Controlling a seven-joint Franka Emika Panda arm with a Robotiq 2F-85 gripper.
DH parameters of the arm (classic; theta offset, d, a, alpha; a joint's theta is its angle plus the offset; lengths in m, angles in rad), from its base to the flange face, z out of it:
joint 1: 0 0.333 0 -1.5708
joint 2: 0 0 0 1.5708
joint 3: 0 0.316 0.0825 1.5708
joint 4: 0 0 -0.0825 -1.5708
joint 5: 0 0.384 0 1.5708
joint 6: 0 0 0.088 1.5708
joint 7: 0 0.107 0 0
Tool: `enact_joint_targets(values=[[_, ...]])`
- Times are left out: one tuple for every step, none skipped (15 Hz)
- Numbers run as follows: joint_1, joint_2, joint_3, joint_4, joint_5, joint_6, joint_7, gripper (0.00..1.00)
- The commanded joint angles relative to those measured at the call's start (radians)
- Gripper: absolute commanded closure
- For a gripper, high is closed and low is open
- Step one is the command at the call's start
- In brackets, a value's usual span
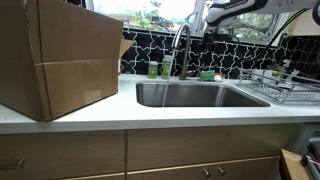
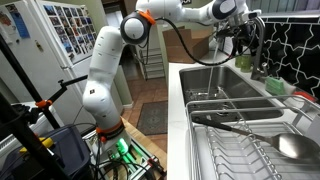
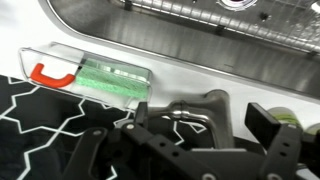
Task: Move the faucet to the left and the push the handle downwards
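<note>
The faucet (image 1: pixel 180 45) is a tall silver gooseneck behind the sink, with its spout arching over the basin. It also shows in an exterior view (image 2: pixel 259 45). My gripper (image 1: pixel 204 55) is high up beside the top of the faucet, also seen in an exterior view (image 2: pixel 243 35). In the wrist view my gripper (image 3: pixel 185 138) is open, with the faucet's shiny metal (image 3: pixel 190 116) between its dark fingers and not touching them. I cannot pick out the handle for certain in any view.
The steel sink (image 1: pixel 200 95) lies below. A large cardboard box (image 1: pixel 55 55) stands on the counter beside it. Green bottles (image 1: pixel 158 68) and a green sponge (image 3: pixel 115 80) in a clear tray sit behind the sink. A dish rack (image 2: pixel 250 145) holds utensils.
</note>
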Motion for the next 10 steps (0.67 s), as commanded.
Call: enact_joint_targets(values=[[-0.012, -0.145, 0.065, -0.161, 0.094, 0.004, -0.145, 0.0], [-0.01, -0.175, 0.074, -0.184, 0.11, -0.031, -0.178, 0.0], [-0.007, -0.209, 0.081, -0.22, 0.12, -0.058, -0.202, 0.0], [-0.003, -0.239, 0.083, -0.247, 0.122, -0.083, -0.209, 0.0], [-0.003, -0.275, 0.088, -0.287, 0.129, -0.096, -0.23, 0.0], [0.001, -0.31, 0.089, -0.328, 0.126, -0.099, -0.234, 0.0], [0.007, -0.35, 0.09, -0.377, 0.119, -0.095, -0.232, 0.0], [0.013, -0.387, 0.09, -0.421, 0.111, -0.087, -0.223, 0.0], [0.018, -0.422, 0.088, -0.466, 0.101, -0.074, -0.205, 0.0], [0.026, -0.465, 0.084, -0.519, 0.085, -0.06, -0.173, 0.0]])
